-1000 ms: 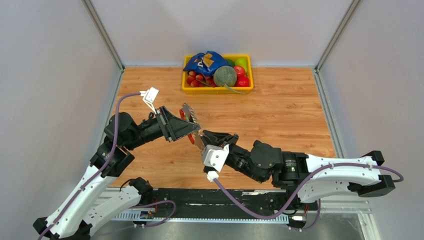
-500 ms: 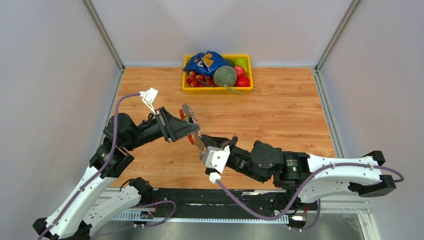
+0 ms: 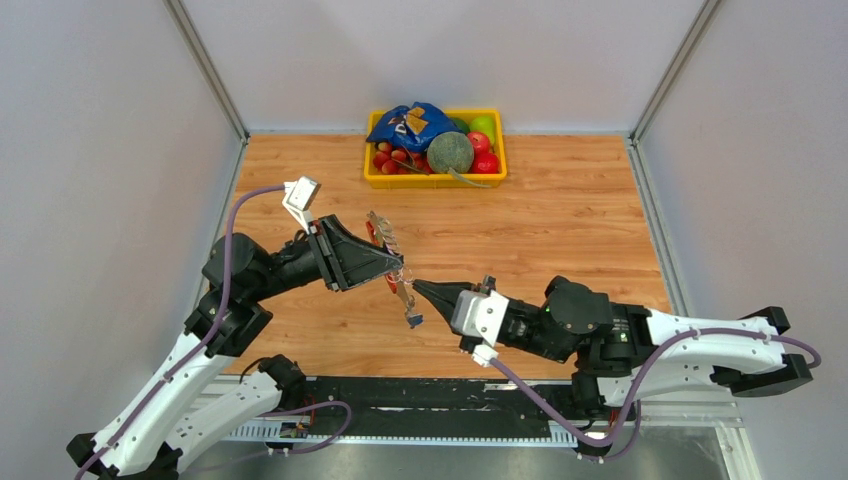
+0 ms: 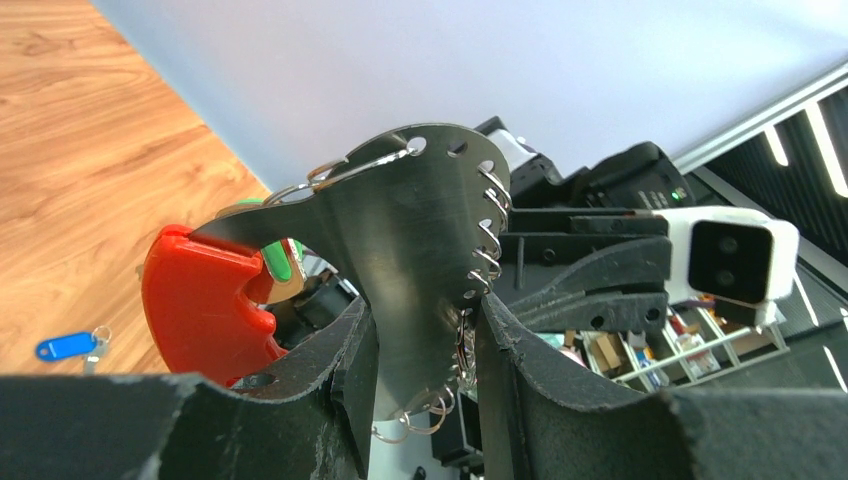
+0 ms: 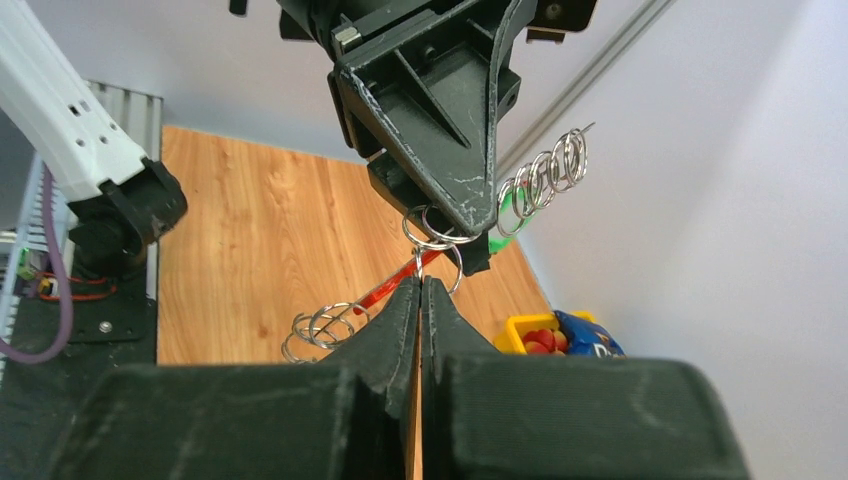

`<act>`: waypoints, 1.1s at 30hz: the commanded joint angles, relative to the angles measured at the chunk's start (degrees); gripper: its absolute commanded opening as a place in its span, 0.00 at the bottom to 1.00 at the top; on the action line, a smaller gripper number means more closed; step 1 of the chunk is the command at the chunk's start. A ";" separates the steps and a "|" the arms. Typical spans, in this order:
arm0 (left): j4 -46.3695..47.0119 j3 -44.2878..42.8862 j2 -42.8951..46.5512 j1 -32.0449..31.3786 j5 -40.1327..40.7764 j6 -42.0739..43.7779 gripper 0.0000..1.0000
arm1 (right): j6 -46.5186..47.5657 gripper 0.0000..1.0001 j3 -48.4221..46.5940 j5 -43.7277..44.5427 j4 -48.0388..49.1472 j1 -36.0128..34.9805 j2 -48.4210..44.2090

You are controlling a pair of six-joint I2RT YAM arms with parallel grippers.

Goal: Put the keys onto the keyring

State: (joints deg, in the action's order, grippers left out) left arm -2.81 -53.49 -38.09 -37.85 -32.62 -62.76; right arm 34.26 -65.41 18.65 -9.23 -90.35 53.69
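Wooden tabletop (image 3: 560,230) lies below the keyring (image 4: 420,220), held aloft by its metal plate in the left gripper (image 4: 425,340), with what seems a blue-headed key (image 3: 413,319) dangling beneath. The right gripper (image 3: 418,284), pinched fully together, points at a small split ring (image 5: 432,228). Only the left wrist view shows another blue key (image 4: 68,346) lying on the wood, so roughly half remains.
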 commanded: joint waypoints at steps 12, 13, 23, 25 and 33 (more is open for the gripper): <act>12.39 1.08 1.35 0.49 -5.02 -4.15 0.00 | -3.87 0.02 0.31 -5.79 3.13 -0.06 -4.19; 11.91 0.75 1.35 0.49 -4.70 -4.01 0.00 | -3.99 0.07 -0.02 -5.51 2.56 -0.05 -3.82; 6.24 -0.81 0.87 0.48 0.85 -3.77 0.00 | 2.36 0.37 -1.01 3.67 0.59 -0.11 -0.19; 6.24 -0.81 0.76 0.49 1.44 -4.25 0.00 | 4.42 0.38 -0.99 5.93 0.81 -0.16 0.65; 6.28 -0.68 0.04 0.49 1.49 -5.27 0.00 | 9.74 0.37 1.51 9.57 4.79 -0.55 1.32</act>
State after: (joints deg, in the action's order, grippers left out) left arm 1.45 -52.12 -37.93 -37.52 -31.81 -66.83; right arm 40.45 -64.40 25.12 -8.67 -90.37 55.59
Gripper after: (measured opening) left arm 0.435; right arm 0.367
